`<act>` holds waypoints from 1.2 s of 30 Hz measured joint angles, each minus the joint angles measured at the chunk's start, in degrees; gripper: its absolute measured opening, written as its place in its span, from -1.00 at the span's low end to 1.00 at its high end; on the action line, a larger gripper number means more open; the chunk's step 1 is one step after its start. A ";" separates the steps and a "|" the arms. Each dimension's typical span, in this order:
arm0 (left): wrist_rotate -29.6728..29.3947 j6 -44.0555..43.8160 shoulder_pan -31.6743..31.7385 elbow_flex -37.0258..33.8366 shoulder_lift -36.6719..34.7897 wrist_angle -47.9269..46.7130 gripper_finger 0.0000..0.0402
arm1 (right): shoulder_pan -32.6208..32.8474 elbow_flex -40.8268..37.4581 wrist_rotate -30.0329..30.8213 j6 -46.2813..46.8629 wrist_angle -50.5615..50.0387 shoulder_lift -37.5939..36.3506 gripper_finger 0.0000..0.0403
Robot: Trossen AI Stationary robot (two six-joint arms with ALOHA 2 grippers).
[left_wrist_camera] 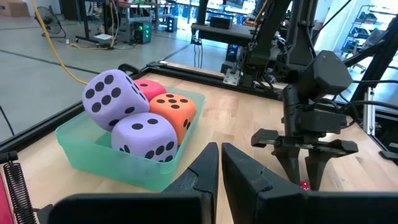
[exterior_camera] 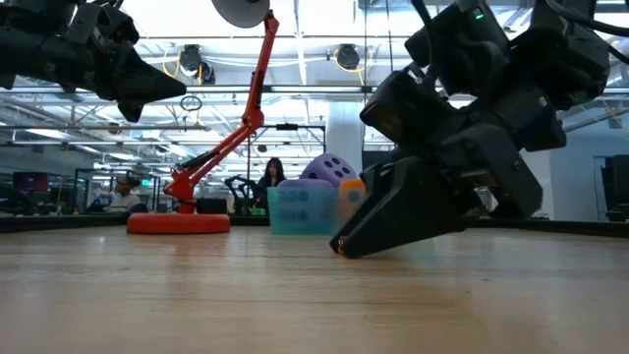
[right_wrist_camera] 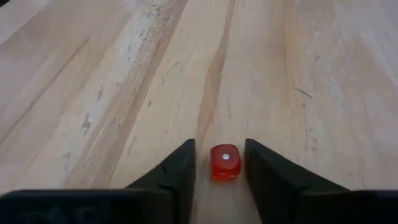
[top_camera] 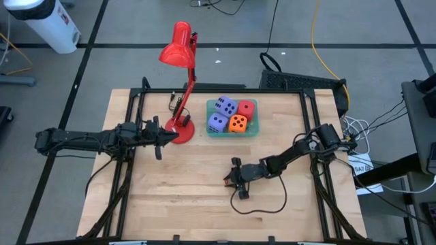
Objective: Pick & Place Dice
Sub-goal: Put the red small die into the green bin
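On the pale wooden bench point(top_camera: 177, 197), a translucent green plastic tray point(top_camera: 232, 133) sits near the middle of the far edge and holds four soft foam dice with dark pips: two purple-blue dice point(top_camera: 225, 106) point(top_camera: 217, 122) on the side toward the lamp, an orange die point(top_camera: 238, 123) and a red die point(top_camera: 247, 109) beside them, all packed together and touching. In the left wrist view one purple-blue die rests partly on top of the others, above the tray's rim. Just beside the tray, toward the left edge, stands a red desk lamp point(top_camera: 178, 51) with its round base point(top_camera: 181, 129) on the bench and its shade leaning out past the far edge. The right gripper point(top_camera: 236, 181) is down at the bench surface in the near half, right of centre, well apart from the tray. Its jaws stand partly open on either side of a small translucent red die point(right_wrist_camera: 224, 162) that lies on the wood between them; a narrow gap shows on each side, so the jaws do not appear to be pressing it. The same small die shows as a red speck point(left_wrist_camera: 304, 185) under that gripper in the left wrist view. The left gripper point(top_camera: 161, 139) hangs above the bench near the lamp base, its jaws closed with nothing between them.
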 joint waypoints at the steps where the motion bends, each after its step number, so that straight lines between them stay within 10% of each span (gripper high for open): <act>1: 0.00 0.00 0.00 0.00 0.01 0.00 -0.85 | -0.20 0.00 0.00 0.33 -0.02 0.00 -0.40; 7: 0.00 0.06 0.00 0.00 0.01 0.02 -0.85 | -0.68 0.00 0.11 -0.14 0.42 -0.03 -0.80; 17: 0.02 0.15 0.00 0.00 0.01 -0.02 -0.85 | -1.16 -0.11 0.22 -1.90 -2.16 -9.38 -0.72; 36: -0.02 0.13 0.00 0.00 0.00 -0.39 -0.85 | -10.86 -16.47 -3.93 -1.07 -10.35 -65.88 -0.77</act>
